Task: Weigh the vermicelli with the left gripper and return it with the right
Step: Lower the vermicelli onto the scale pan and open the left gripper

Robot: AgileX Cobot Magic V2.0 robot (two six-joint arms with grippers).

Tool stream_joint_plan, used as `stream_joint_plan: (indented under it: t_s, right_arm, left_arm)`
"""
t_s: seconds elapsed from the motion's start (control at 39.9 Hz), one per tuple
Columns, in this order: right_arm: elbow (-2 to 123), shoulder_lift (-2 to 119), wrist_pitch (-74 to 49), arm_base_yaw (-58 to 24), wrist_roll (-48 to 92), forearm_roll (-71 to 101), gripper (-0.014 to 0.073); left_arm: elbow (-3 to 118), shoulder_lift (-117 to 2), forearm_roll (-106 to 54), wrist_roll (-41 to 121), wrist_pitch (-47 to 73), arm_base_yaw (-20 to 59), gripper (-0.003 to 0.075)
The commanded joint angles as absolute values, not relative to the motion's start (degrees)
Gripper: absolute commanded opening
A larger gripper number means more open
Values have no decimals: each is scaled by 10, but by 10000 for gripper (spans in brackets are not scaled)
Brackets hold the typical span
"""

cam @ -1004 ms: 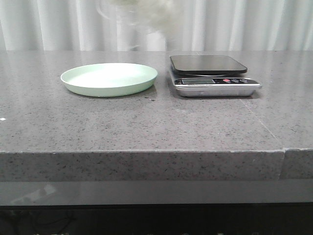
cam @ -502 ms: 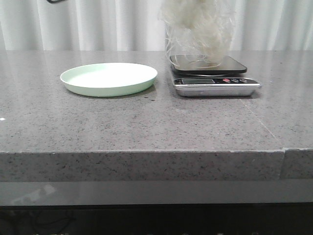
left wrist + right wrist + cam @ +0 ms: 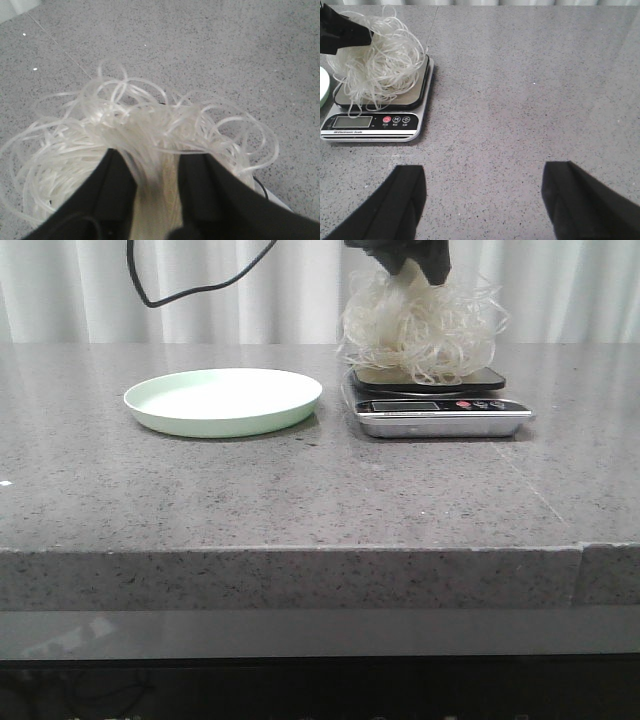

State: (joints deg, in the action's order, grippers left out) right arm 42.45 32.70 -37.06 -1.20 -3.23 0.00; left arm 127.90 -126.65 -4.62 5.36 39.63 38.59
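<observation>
The vermicelli [image 3: 420, 332] is a fluffy white tangle resting on the black platform of the kitchen scale [image 3: 440, 410]. My left gripper [image 3: 405, 262] comes down from above and is shut on the top of the tangle. In the left wrist view its black fingers [image 3: 117, 182] pinch a bundle of strands [image 3: 150, 135]. In the right wrist view the vermicelli [image 3: 375, 62] lies on the scale [image 3: 375, 122], with the left gripper's finger [image 3: 342, 32] on it. My right gripper [image 3: 482, 175] is open and empty above bare table, to the right of the scale.
A pale green round plate [image 3: 222, 400] sits empty to the left of the scale; its rim shows in the right wrist view [image 3: 322, 90]. A black cable [image 3: 180, 285] hangs at the back. The grey stone table [image 3: 300, 490] ends at a front edge.
The vermicelli came down from the air onto the scale platform, and my left gripper dropped into the front view above it. The plate and the scale have not moved.
</observation>
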Motion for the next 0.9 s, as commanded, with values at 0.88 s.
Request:
stream_joint_plan:
  t_s: [0.88]
  right_arm:
    - [442,332,-333,-10,-30,-4,596]
  left_arm:
    - [1194,-905,-29,50,556,390,409]
